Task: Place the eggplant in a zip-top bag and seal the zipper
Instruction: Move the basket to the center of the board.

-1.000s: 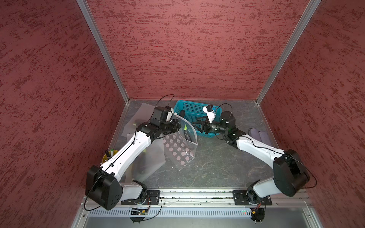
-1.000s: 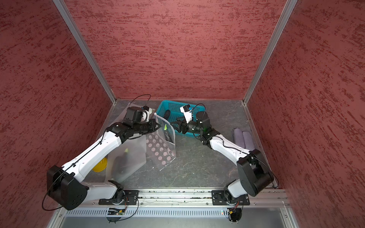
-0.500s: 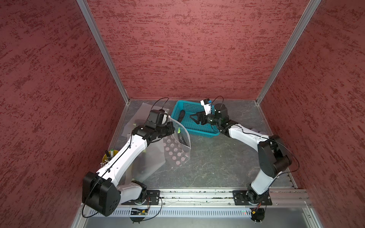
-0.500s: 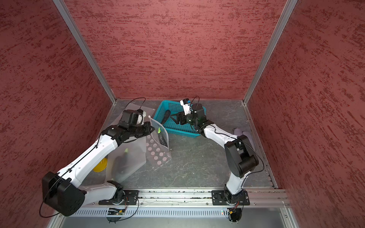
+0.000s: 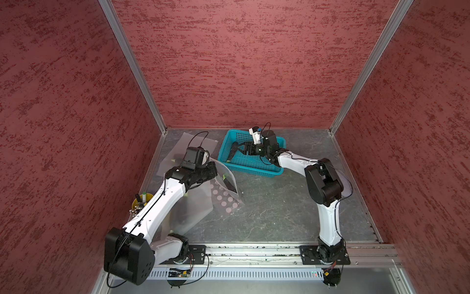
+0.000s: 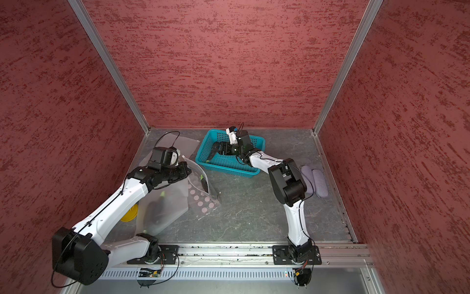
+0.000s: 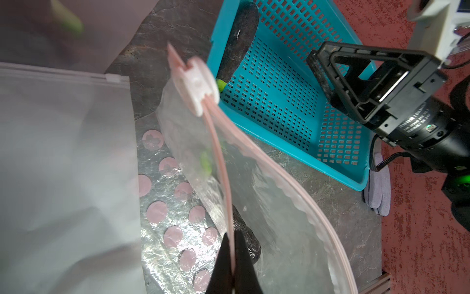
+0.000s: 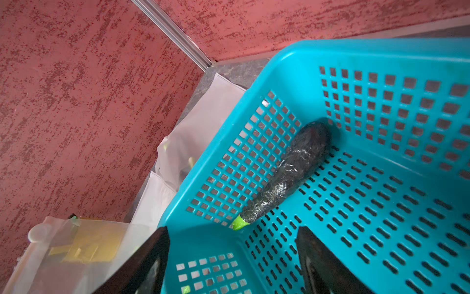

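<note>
A clear zip-top bag (image 5: 226,197) with pink dots stands tilted on the floor, mouth open, its pink zipper strip (image 7: 221,165) pinched in my shut left gripper (image 7: 232,244). The white slider (image 7: 198,84) sits at the strip's far end. One dark eggplant (image 7: 248,241) with a green stem lies inside that bag (image 6: 203,198). Another eggplant (image 8: 292,170) lies against the wall of the blue basket (image 8: 279,63). My right gripper (image 8: 232,254) hangs open over the basket floor, short of that eggplant's (image 5: 233,150) stem, touching nothing.
Frosted bags (image 5: 188,211) lie under and beside the left arm, one with a dark shape inside. A yellow cup (image 5: 141,201) stands by the left wall. Two grey-purple pads (image 6: 315,180) lie by the right wall. The blue basket (image 5: 256,173) sits near the back wall.
My right gripper has left the bag's mouth, swung back over the basket and opened wider. My left gripper has drawn the bag slightly leftward, still shut on its zipper edge.
</note>
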You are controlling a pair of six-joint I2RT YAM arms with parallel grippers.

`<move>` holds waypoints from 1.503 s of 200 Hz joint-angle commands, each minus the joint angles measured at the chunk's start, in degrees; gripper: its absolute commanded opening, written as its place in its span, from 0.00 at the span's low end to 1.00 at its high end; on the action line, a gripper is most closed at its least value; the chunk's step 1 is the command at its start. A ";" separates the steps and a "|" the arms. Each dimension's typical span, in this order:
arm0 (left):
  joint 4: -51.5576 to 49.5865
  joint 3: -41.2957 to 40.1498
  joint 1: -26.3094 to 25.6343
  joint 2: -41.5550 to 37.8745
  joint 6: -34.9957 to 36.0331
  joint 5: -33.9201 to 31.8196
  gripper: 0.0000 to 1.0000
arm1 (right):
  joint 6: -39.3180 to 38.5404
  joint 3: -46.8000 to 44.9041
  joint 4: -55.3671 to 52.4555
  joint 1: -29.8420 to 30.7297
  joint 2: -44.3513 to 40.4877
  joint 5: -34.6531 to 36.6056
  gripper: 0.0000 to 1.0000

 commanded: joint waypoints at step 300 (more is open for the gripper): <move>1.71 -0.62 0.90 -1.20 0.77 3.16 0.00 | -24.88 -12.77 -15.35 -10.23 -11.77 7.13 0.79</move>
